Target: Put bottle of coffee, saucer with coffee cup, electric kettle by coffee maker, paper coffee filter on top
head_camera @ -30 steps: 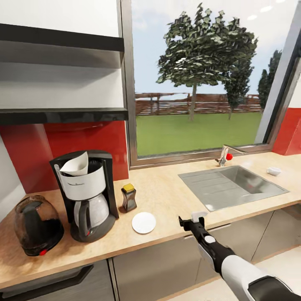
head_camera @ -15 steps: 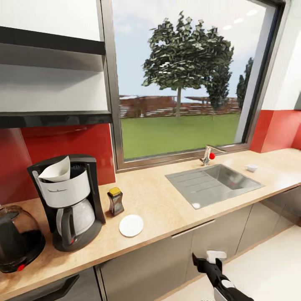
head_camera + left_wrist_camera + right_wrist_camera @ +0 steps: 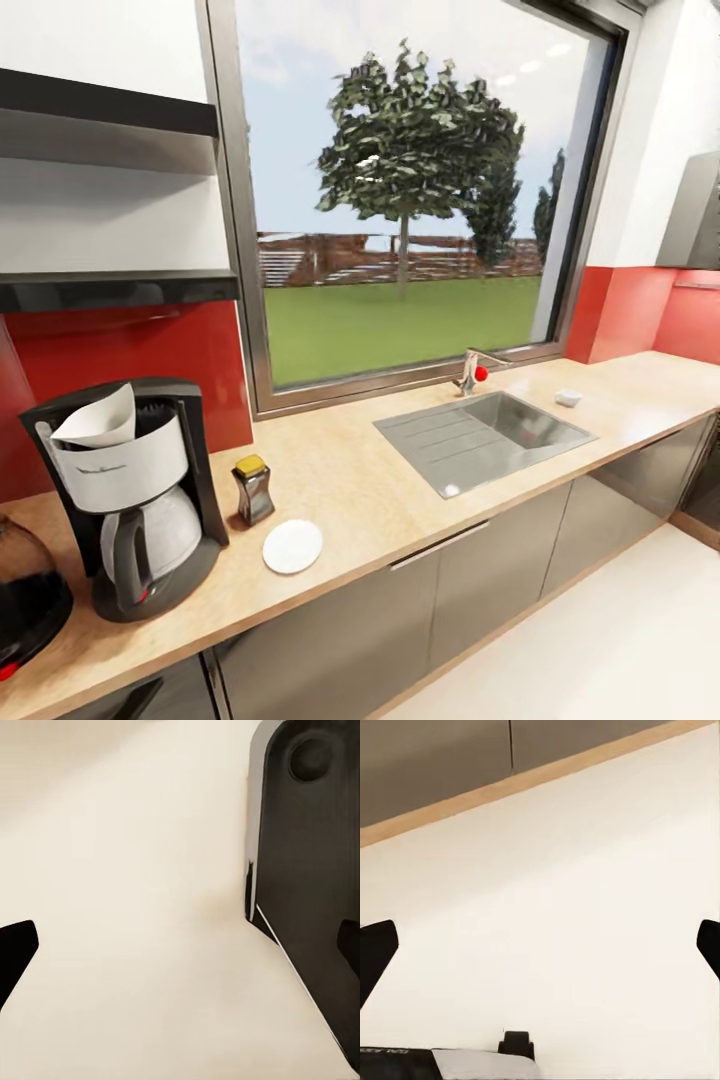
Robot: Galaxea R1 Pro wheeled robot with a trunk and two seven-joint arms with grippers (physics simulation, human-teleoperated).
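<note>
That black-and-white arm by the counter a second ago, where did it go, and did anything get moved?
The camera swung right, and the arm dropped out below the head view. Nothing was grabbed or released. Coffee maker, bottle of coffee and saucer sit unchanged on the countertop.

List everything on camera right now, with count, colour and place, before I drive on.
coffee maker: 1, black and white, counter's left
paper coffee filter: 1, white, atop coffee maker
bottle of coffee: 1, dark, yellow lid, right of coffee maker
saucer: 1, white, near counter's front edge
electric kettle: 1, black, far left, partly cut off
sink: 1, steel, under window
left pincer: open, over floor
right pincer: open, over floor
</note>
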